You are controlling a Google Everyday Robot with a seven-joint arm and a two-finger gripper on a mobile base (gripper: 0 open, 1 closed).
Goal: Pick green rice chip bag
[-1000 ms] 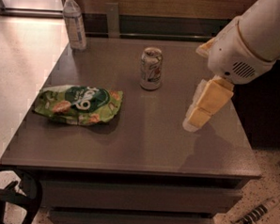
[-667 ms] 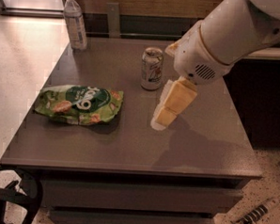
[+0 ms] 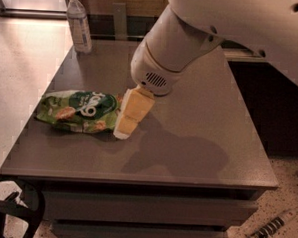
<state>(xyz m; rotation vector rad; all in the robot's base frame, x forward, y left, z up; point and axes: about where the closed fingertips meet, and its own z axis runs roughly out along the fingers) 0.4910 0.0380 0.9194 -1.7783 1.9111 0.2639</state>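
One gripper (image 3: 130,115), blocky pale-yellow plastic, under a rounded white arm housing (image 3: 164,61); open. Just left of gripper, touching or nearly so: one green rice chip bag (image 3: 79,110), flat, crinkled, glossy. Beneath gripper: one smooth matte grey-brown table (image 3: 209,114). Well behind and left of gripper: one clear plastic bottle (image 3: 79,23), upright.

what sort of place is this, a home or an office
Likely an office break area or lab: a grey table with drawers, holding a water bottle and a green rice chip bag, and a power strip on speckled flooring. The gripper is at the bag's right edge.
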